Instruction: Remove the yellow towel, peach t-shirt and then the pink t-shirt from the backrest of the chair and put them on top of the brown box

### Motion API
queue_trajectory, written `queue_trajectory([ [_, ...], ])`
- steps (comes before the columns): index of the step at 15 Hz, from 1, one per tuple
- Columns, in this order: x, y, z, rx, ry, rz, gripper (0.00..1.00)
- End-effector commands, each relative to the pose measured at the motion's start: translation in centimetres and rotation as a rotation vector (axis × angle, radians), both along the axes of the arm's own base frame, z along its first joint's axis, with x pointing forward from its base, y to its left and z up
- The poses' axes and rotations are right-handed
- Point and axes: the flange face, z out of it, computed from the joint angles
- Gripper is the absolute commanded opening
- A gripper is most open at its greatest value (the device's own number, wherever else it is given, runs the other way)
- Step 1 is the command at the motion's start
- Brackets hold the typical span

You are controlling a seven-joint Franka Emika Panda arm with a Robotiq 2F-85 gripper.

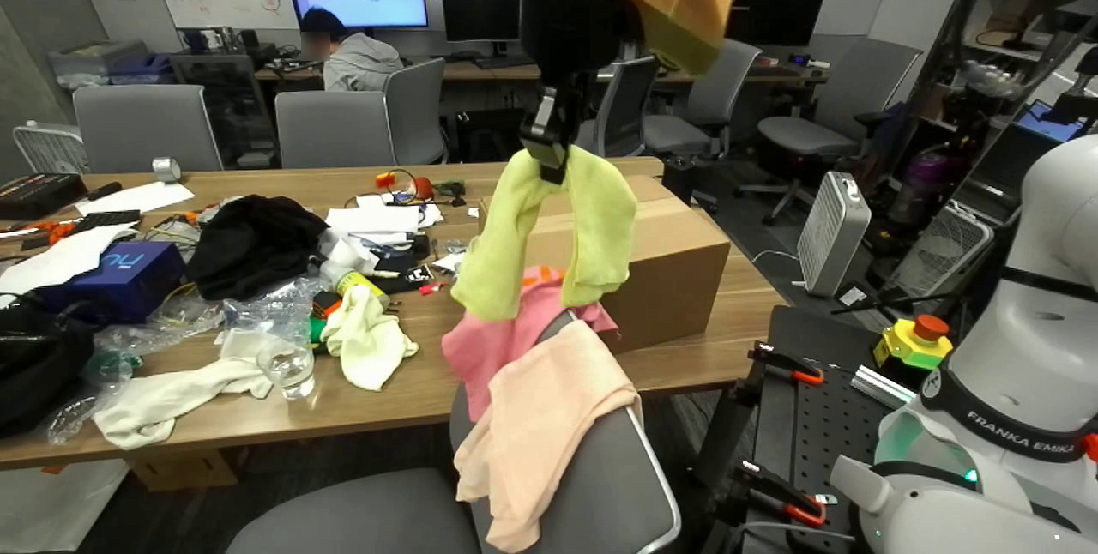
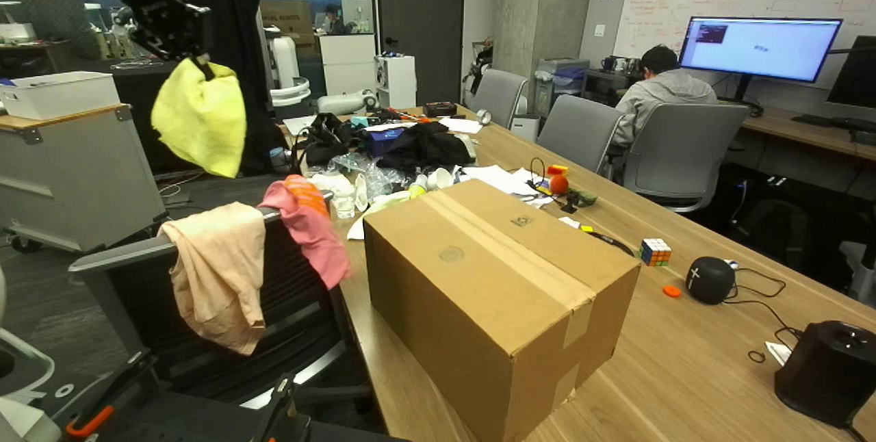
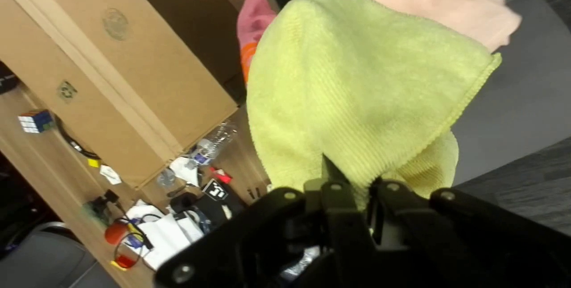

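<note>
1. Pinching the towel point(image 1: 602, 224), my gripper point(image 1: 553, 170) is clamped tight above the chair point(image 1: 377, 509).
2. Below, pink shirt point(image 2: 309, 240) and peach shirt point(image 1: 540, 421) drape over the backrest point(image 1: 616, 478).
3. Beside it, the table point(image 2: 691, 373) holds box point(image 2: 493, 284), glass point(image 1: 288, 370), black cloth point(image 1: 257, 247), cube point(image 2: 655, 252).

One bright yellow towel point(image 3: 357, 92), two t-shirts point(image 1: 549, 425), one brown tabletop box point(image 2: 493, 284)

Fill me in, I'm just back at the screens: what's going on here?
The robot's hand is shut on the yellow towel, holding it in the air, off the grey chair. The peach shirt and the pink shirt both hang over the chair's back. None of the three lies on top of the brown box yet. The seated person in the background isn't handling any of them.
</note>
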Motion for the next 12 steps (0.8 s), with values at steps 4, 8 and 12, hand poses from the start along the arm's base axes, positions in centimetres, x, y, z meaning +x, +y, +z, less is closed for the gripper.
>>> queue_trajectory([
  [4, 10.2, -10.5, 1.8, -0.072, -0.04, -0.302, 0.03],
  [8, 13.4, -18.1, 3.5, -0.096, -0.113, -0.487, 0.03],
  [12, 14.0, -23.7, 3.5, 0.001, 0.048, -0.599, 0.03],
])
